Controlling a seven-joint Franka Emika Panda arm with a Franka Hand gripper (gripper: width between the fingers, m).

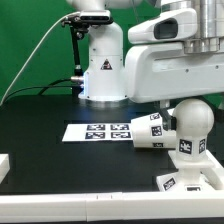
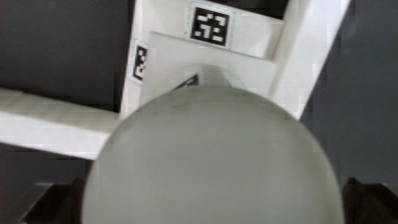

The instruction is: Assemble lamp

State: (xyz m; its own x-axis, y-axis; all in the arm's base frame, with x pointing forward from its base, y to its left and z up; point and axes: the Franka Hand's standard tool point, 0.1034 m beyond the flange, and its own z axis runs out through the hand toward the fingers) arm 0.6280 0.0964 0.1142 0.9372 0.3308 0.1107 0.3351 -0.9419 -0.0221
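Hand (image 2: 210, 203) low, jaws perhaps apart

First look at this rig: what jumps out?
The round bulb fills most of the wrist view. In the exterior view it stands upright at the right, directly above the low base. Just to the exterior view's left of it, the shade lies on its side next to the marker board, and the bulky white arm hangs over them.

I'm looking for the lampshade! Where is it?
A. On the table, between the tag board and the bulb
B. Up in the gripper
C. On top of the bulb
A: the shade lies on the table between the marker board and the bulb.
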